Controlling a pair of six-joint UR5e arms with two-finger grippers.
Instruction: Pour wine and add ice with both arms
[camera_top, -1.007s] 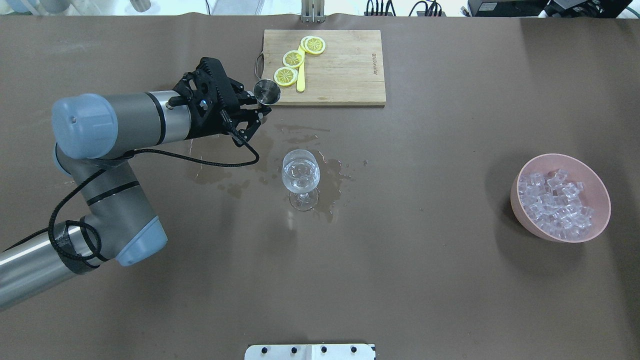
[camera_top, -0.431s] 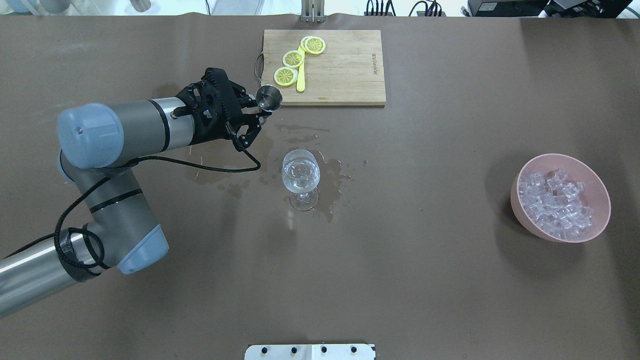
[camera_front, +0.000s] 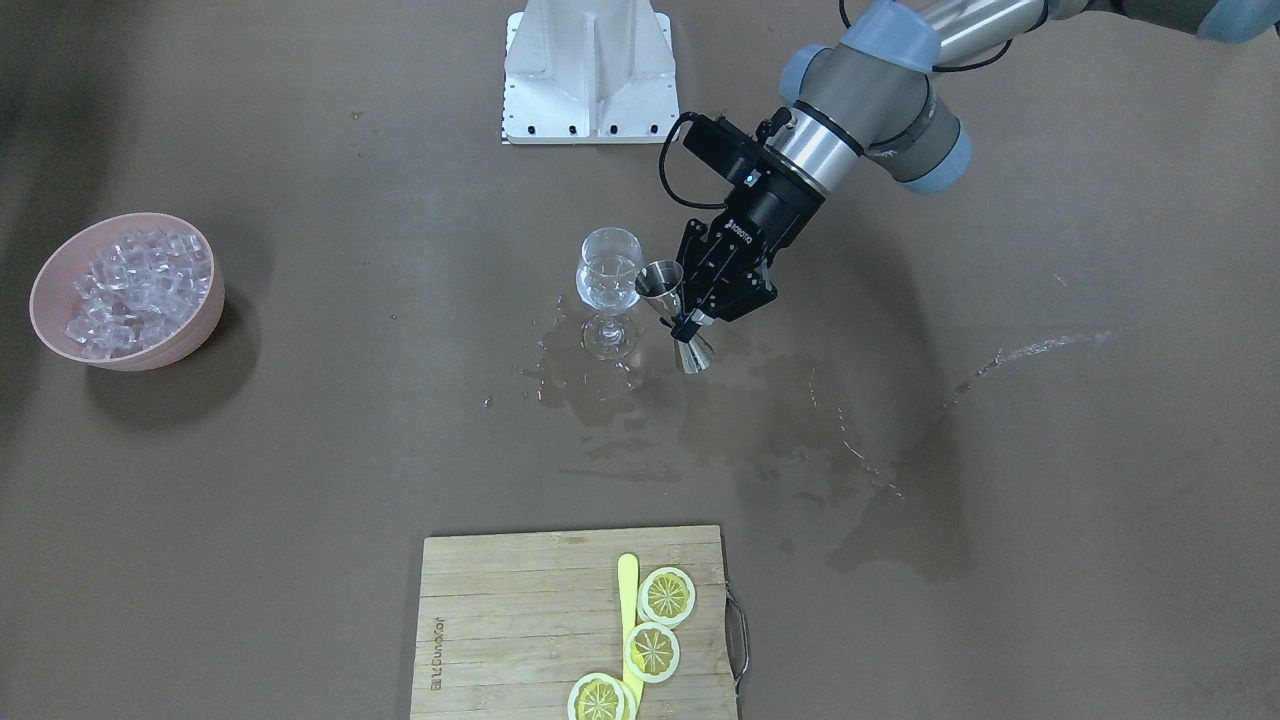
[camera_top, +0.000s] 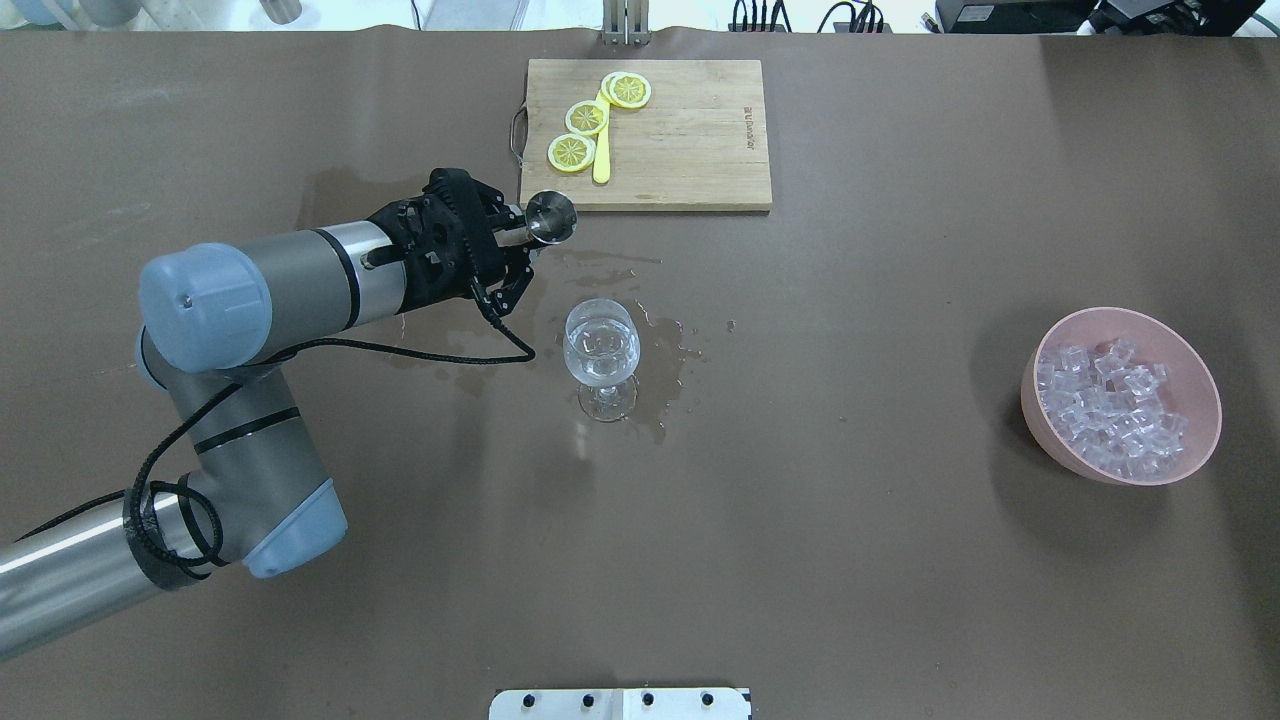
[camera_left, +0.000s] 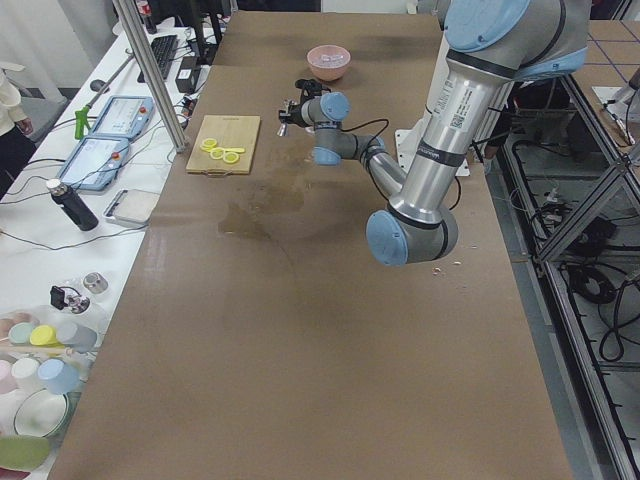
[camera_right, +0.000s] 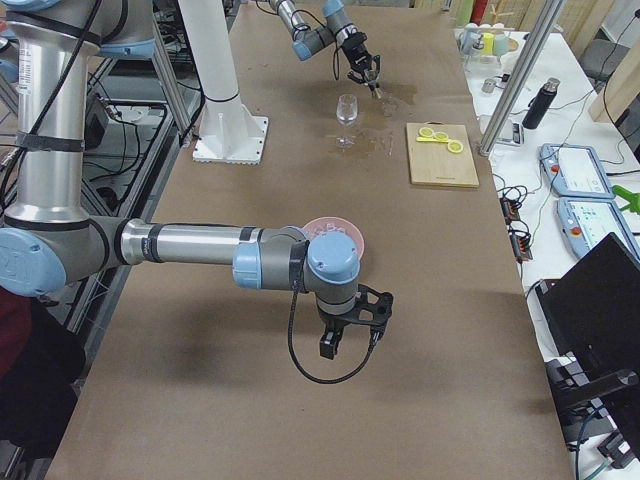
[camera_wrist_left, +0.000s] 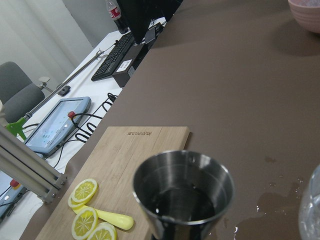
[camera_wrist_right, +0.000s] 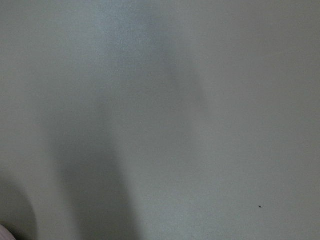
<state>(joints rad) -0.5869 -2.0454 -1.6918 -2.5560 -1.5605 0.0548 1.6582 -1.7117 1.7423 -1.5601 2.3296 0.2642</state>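
The left gripper (camera_top: 518, 238) has its fingers pinching the narrow waist of a steel jigger (camera_top: 551, 217), which is tilted with its open mouth leaning toward the wine glass, as the front view shows. In the overhead view the jigger sits by the near left corner of the wooden cutting board (camera_top: 680, 140), a little apart from the wine glass (camera_top: 601, 350). The glass stands on the brown desk (camera_top: 850, 550) amid wet spill patches (camera_front: 760, 400) and holds a small measure of clear wine (camera_front: 605, 287). The ice (camera_top: 1110, 405) lies heaped in a pink bowl (camera_top: 1198, 390) well off to the robot's right. Lemon slices (camera_top: 572, 152) and a yellow utensil (camera_top: 601, 160) lie on the board. The right gripper (camera_right: 350, 340) shows only in the side view, hanging near the bowl; its fingers are spread.
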